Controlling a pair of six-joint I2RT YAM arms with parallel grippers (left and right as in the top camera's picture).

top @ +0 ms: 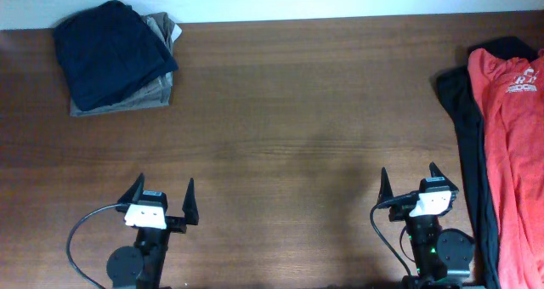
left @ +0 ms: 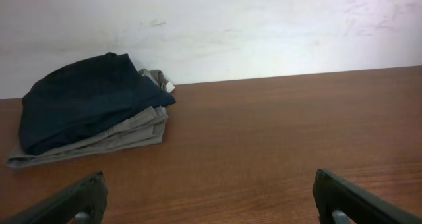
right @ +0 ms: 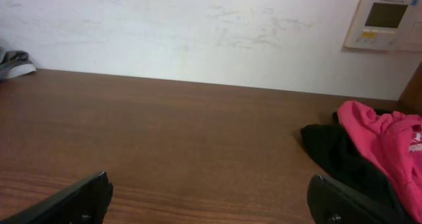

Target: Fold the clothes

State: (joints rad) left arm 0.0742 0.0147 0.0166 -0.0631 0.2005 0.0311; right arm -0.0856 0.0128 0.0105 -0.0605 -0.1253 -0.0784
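Right claw: right claw (top: 409,177) stands with its jaws spread fully wide and nothing between them, parked at the near edge of the wooden table (top: 280,110).
Left claw: left claw (top: 165,187) is likewise wide open and empty, near the table's front edge and well apart from its partner.
Garment: orange-red T-shirt (top: 514,136) with white lettering lies along the far right edge of the table, loosely laid lengthwise and rumpled at the collar end, not spread flat; part of it runs out of view.
Underlayer: a black garment (top: 463,119) lies beneath and beside the shirt, its dark edge showing on the side toward the table's middle.
Shirt versus claws: just to the right of the right claw and reaching well beyond it toward the wall; well apart from the left claw (the whole bare middle of the table lies between).
Step in hand: by my reading none yet; the shirt looks untouched and folding has not begun.
Next move calls for: probably the right claw reaching to the right, pinching only the orange-red cloth (not the black one under it) and dragging it to the bare middle.
Not the job: navy garment (top: 115,51) on a tan garment (top: 157,93), already folded, far left corner.
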